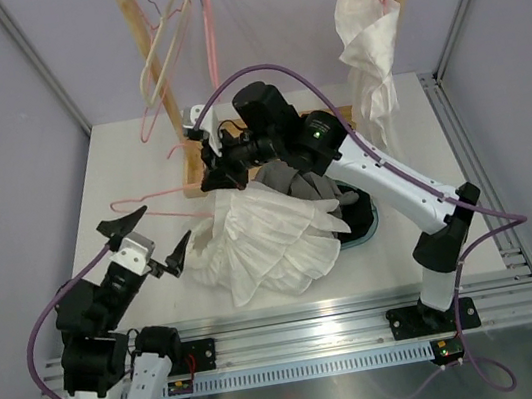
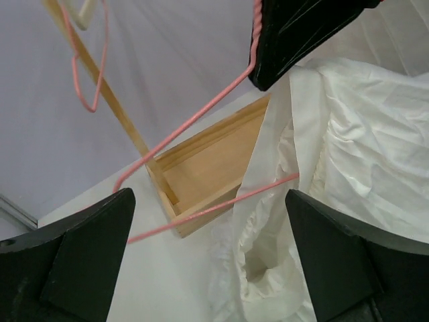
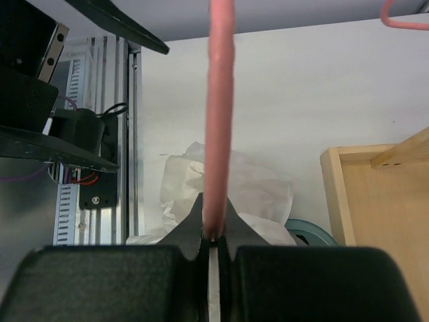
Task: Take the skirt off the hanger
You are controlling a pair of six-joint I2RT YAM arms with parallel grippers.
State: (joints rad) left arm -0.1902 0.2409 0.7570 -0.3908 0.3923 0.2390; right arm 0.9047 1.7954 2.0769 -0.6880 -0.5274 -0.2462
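The right gripper (image 1: 214, 174) is clamped tight on the thin pink hanger (image 1: 145, 200); in the right wrist view the two black fingers (image 3: 167, 258) meet on the smooth, round wire with no gap showing. The hanger's wire loop is held high over the matte white table (image 1: 109, 164). One of its straight runs slips into the skirt, a heap of white fabric (image 1: 273, 244), which is soft, finely pleated and crumpled into a rounded fan shape.

A mid-grey cloth is bunched in broad folds just under the right forearm. It lies behind the white heap and over the teal tub (image 1: 369, 226), of which only a curved rim shows.

The left gripper (image 1: 154, 237) hovers beside the white heap with its wedge-shaped fingers (image 2: 87, 261) spread wide and nothing between them (the pink wire crosses the gap farther off).

Behind stands a pale wooden rack (image 1: 152, 86) with a round rail and a shallow boxed base. More wire hangers dangle from the rail, and a limp white garment (image 1: 368, 42) hangs at its right end.
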